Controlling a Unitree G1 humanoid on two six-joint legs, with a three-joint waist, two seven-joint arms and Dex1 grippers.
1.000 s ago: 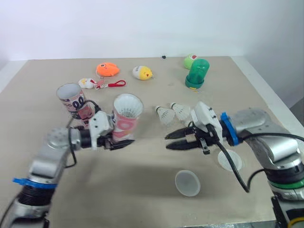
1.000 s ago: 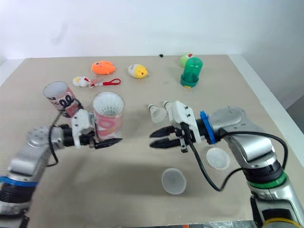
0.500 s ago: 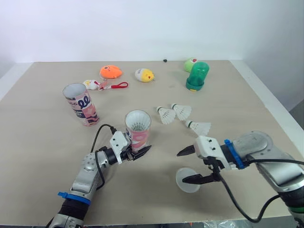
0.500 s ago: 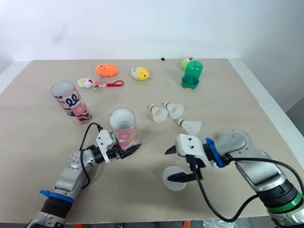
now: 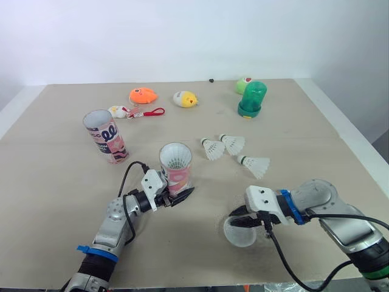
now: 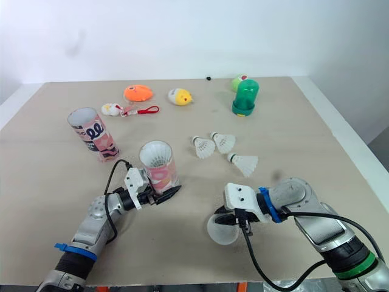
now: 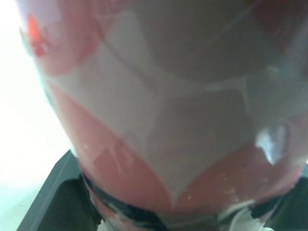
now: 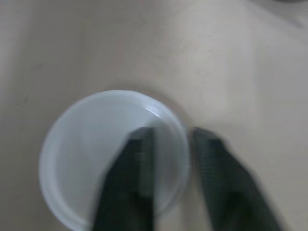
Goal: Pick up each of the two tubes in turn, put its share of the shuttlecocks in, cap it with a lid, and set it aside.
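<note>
Close to the near edge of the surface point(image 5: 55, 182), right of middle, a translucent lid point(image 5: 240, 233) lies flat. The right claw point(image 8: 172, 137) is down on it with its jaws parted, one finger inside the rim and the other just outside, not clamped as far as the wrist view shows.

Left of the lid and a little farther in, the left claw point(image 5: 176, 192) is clenched on the base of the pink tube point(image 5: 176, 169). The tube stands upright and uncapped, with white feathers showing in its mouth. Whether its bottom rests on the surface or is just off it cannot be told.

This tube looks loaded with at least part of its share, and capping it is the step in hand. Setting it aside comes after.

Beyond, near the middle, three shuttlecocks point(image 5: 233, 144) lie loose on their sides, close together. Toward the left edge the second tube point(image 5: 106, 135) stands open and leaning slightly, well apart from both claws; its inside is not visible. That whole second round seems left to do.

Along the far edge sit an orange toy point(image 5: 142, 95), a yellow toy point(image 5: 185, 98) and a green dome point(image 5: 252, 97).
</note>
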